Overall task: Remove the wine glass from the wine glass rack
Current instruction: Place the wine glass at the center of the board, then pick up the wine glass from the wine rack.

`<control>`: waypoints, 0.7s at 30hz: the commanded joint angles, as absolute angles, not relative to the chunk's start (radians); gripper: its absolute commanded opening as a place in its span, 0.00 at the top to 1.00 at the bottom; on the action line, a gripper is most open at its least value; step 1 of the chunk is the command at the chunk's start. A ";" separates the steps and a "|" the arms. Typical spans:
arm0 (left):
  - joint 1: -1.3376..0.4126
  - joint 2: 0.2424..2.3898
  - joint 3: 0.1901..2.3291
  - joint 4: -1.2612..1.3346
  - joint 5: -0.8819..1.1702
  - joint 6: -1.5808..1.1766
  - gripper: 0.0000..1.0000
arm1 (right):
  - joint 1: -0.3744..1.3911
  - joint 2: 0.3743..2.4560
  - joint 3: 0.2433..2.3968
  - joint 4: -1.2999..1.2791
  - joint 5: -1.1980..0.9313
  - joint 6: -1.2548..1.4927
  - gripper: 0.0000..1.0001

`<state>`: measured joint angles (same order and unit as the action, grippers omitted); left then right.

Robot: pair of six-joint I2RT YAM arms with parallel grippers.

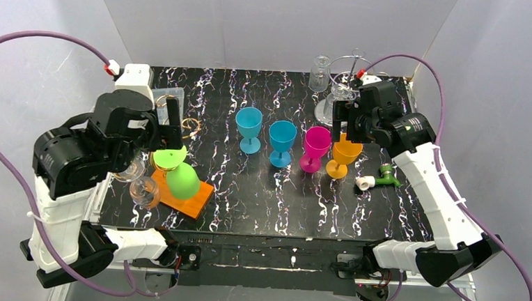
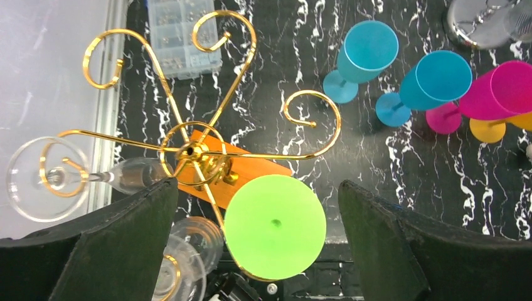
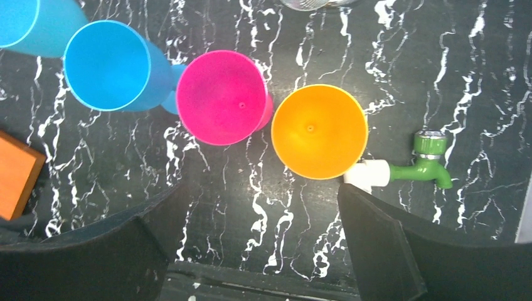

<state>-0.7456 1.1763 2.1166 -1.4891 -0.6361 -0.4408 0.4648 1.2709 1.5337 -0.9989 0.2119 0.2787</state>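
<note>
black marbled table (image 1: 274, 200) is carrying the gold wine glass rack (image 2: 188, 150), and the left claw (image 2: 257, 188) is hovering released above it, the green wine glass (image 2: 275, 226) hanging inverted on the rack between its jaws. the right claw (image 3: 260, 191) is hovering released above the orange glass (image 3: 319, 130).

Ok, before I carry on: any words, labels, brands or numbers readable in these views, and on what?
None can be read. The gold wine glass rack, green goblet, green tap and clear parts box show no lettering in any view.
</note>
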 commanded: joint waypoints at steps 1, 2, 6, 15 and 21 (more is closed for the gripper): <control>-0.749 1.167 2.023 -1.618 -0.567 -0.504 0.02 | 0.463 1.260 1.570 -0.979 0.110 0.258 0.02; -0.749 1.162 2.009 -1.617 -0.562 -0.512 0.02 | 0.462 1.258 1.568 -0.974 0.104 0.256 0.02; -0.750 1.157 1.957 -1.602 -0.529 -0.529 0.02 | 0.462 1.258 1.558 -0.962 0.086 0.256 0.02; -0.750 1.137 1.901 -1.635 -0.555 -0.564 0.02 | 0.463 1.249 1.523 -0.947 0.087 0.268 0.02; -0.749 1.120 1.894 -1.669 -0.555 -0.564 0.02 | 0.463 1.252 1.519 -0.945 0.086 0.271 0.02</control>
<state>-0.7456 1.1439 1.9038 -1.4891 -0.5335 -0.5457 0.4648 1.2701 1.5219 -0.9840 0.0963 0.2661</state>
